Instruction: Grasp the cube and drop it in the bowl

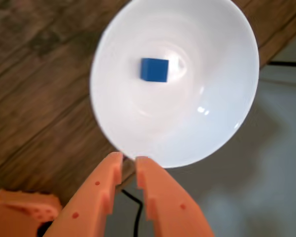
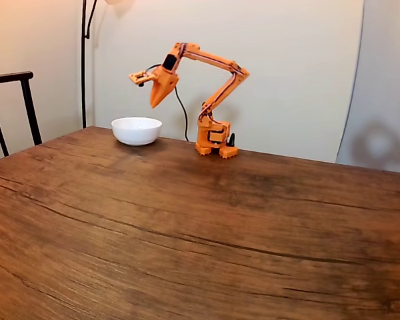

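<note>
**Blue cube lies in the white bowl, jaws empty above it**

In the wrist view, the small bright blue matte cube (image 1: pixel 154 69) sits inside the smooth white round bowl (image 1: pixel 222 123), a little off the middle of its floor. The orange plastic gripper (image 1: pixel 129 159) comes up from the bottom edge with its tips over the near rim; its jaws stand narrow, only a slim gap between them, holding nothing. Under the bowl runs the dark brown wooden counter (image 1: pixel 34 98).

In the fixed view, the orange arm (image 2: pixel 217 83) stands at the far edge of the counter (image 2: pixel 200 233), folded over so that the gripper (image 2: pixel 158 101) hangs point down in the air above the bowl (image 2: pixel 137 131), clear of it. A dark chair back (image 2: pixel 13 100) stands at the left.
</note>
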Controlling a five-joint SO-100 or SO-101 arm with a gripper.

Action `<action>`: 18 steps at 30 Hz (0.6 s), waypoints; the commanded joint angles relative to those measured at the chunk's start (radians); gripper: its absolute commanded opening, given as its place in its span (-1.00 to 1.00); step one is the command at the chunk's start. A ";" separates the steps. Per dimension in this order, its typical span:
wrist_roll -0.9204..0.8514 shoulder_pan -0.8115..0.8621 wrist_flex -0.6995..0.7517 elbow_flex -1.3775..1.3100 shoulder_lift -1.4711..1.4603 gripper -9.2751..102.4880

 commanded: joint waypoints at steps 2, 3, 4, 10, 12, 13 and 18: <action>-0.061 -0.069 0.094 -0.029 0.133 -0.83; -0.078 -0.089 0.117 -0.029 0.164 -0.83; -0.092 -0.112 0.140 -0.029 0.195 -0.83; -0.209 -0.298 0.259 -0.029 0.362 -0.83; -0.259 -0.368 0.282 -0.029 0.413 -0.83; -0.281 -0.405 0.290 -0.029 0.434 -0.83; -0.405 -0.600 0.295 -0.029 0.522 -0.85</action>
